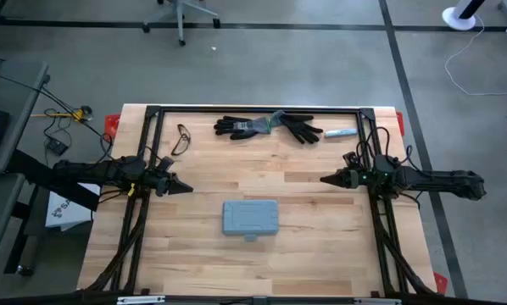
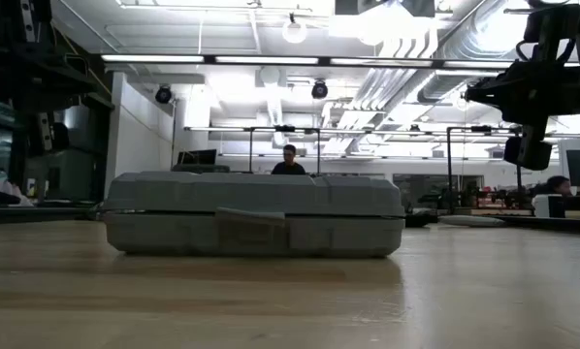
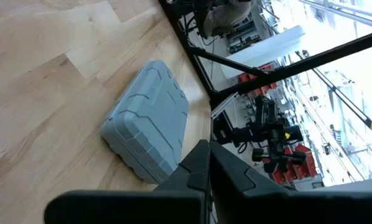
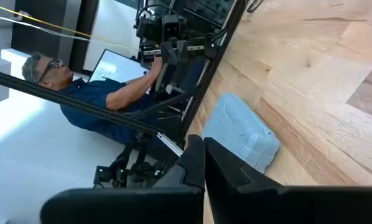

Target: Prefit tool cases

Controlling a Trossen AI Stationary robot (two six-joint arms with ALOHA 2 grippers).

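The grey-blue tool case (image 1: 251,217) lies flat and closed on the wooden surface (image 1: 304,254), near the middle and toward the front edge, between the two arms but apart from both. In the low view its lid sits down on its base and a small latch tab (image 2: 252,231) shows on the side facing the camera.

The left pincer (image 1: 186,188) hangs above the surface on the left side, pointing inward, its fingers pressed together and holding nothing. In the left wrist view the closed fingers (image 3: 201,171) meet at a tip with the case (image 3: 150,121) beyond them.

The right pincer (image 1: 325,180) hangs on the right side, pointing inward toward the left one, its fingers also pressed together and empty. The right wrist view shows its fingers (image 4: 198,163) shut, the case (image 4: 242,132) further off, and a person in a dark blue shirt (image 4: 105,99) beyond the surface's edge.

At the back of the surface lie a pair of black gloves (image 1: 266,128), a pair of glasses (image 1: 182,140) and a small light tube-shaped object (image 1: 340,134).
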